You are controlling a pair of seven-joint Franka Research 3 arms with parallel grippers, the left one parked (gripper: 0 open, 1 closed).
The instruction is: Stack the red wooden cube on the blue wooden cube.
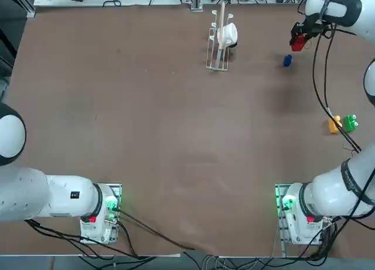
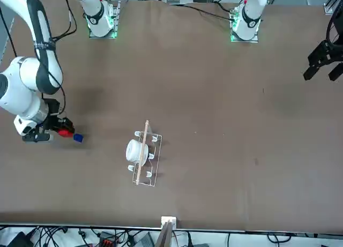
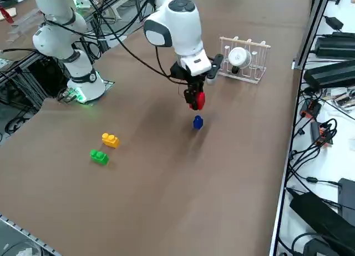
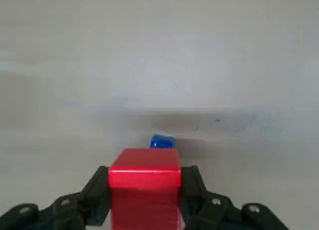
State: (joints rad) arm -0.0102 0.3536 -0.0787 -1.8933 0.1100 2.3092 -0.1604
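Top view: the right pincer [image 1: 298, 40] is near the far right corner of the table [image 1: 146, 123] and is closed on the red wooden cube [image 1: 297, 44]; the blue wooden cube [image 1: 287, 60] lies on the table just beside it, a little nearer to the robot's edge, and the two cubes are apart. A small rack with a white cup [image 1: 221, 38] stands near the far edge, and an orange studded block [image 1: 334, 125] and a green studded block [image 1: 350, 123] lie close to the right edge. Front view: the red cube [image 2: 65, 132] is just beside the blue cube [image 2: 78, 137]. Right side view: the red cube [image 3: 197, 100] hangs in the pincer [image 3: 195, 96] above the table, and the blue cube [image 3: 197, 122] stands below it, slightly aside. Right wrist view: the two black fingers [image 4: 94, 192] press the red cube [image 4: 145, 185] from both sides, and the blue cube [image 4: 161, 141] shows just beyond its top edge.
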